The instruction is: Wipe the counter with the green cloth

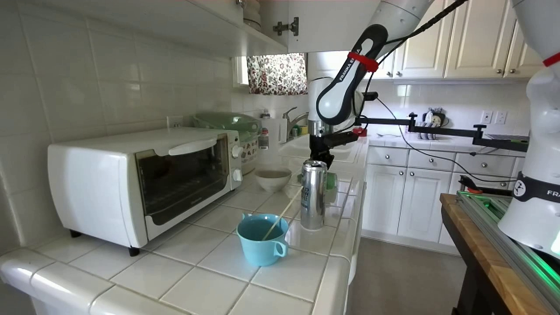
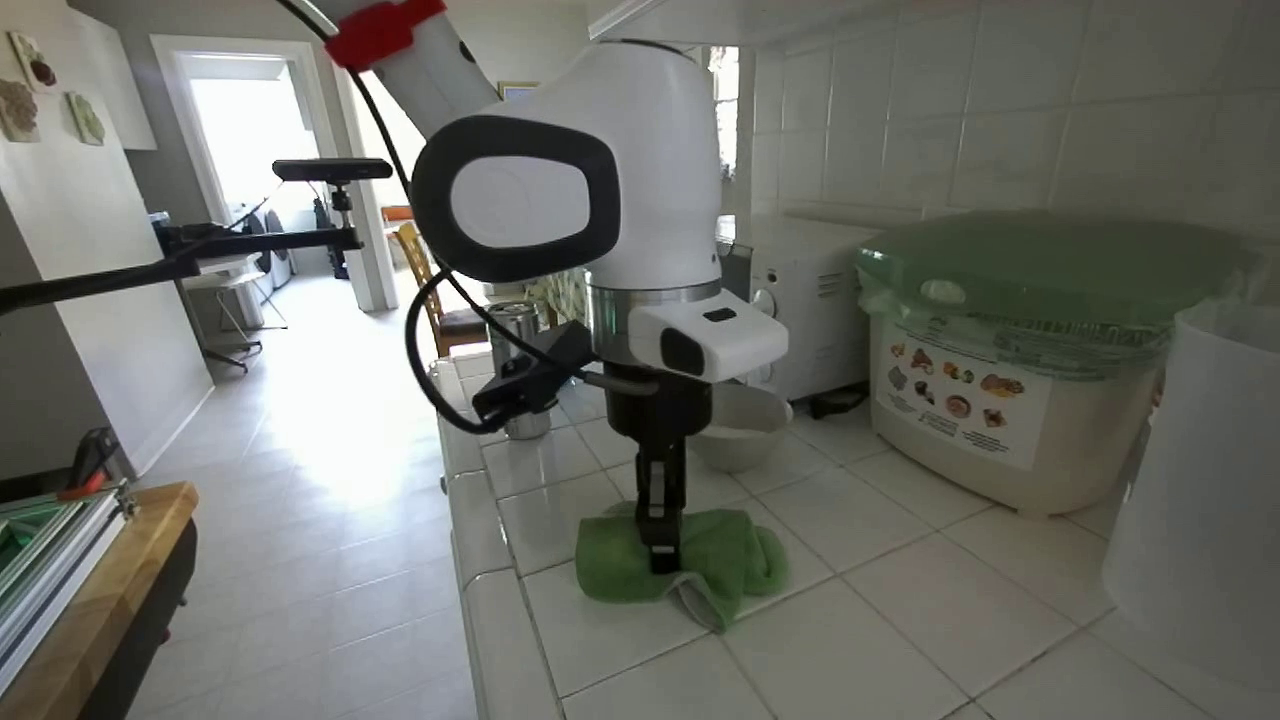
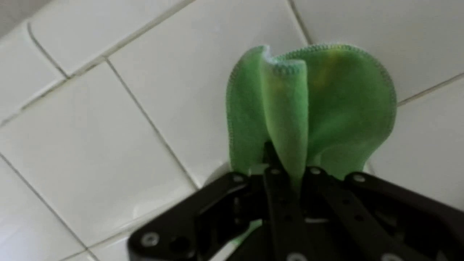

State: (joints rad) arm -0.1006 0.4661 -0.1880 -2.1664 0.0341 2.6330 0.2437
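The green cloth (image 2: pixel 735 550) lies bunched on the white tiled counter (image 2: pixel 850 650). In the wrist view the cloth (image 3: pixel 348 98) spreads out ahead of my fingers, with a raised fold pinched between them. My gripper (image 2: pixel 663 560) points straight down, its fingertips low at the counter and shut on the cloth. It also shows in the wrist view (image 3: pixel 291 170). In an exterior view the cloth (image 1: pixel 331 180) is partly hidden behind a silver can, and so are my fingertips. The tiled counter (image 3: pixel 90 137) shows around the cloth in the wrist view.
The silver can (image 1: pixel 313 197) stands close to the gripper. A blue cup (image 1: pixel 262 249) with a stick in it is near the counter's end. A white bowl (image 2: pixel 740 430), a toaster oven (image 1: pixel 100 175), a green-lidded bin (image 2: pixel 960 400) and a white cylinder (image 2: pixel 1200 500) stand along the wall side.
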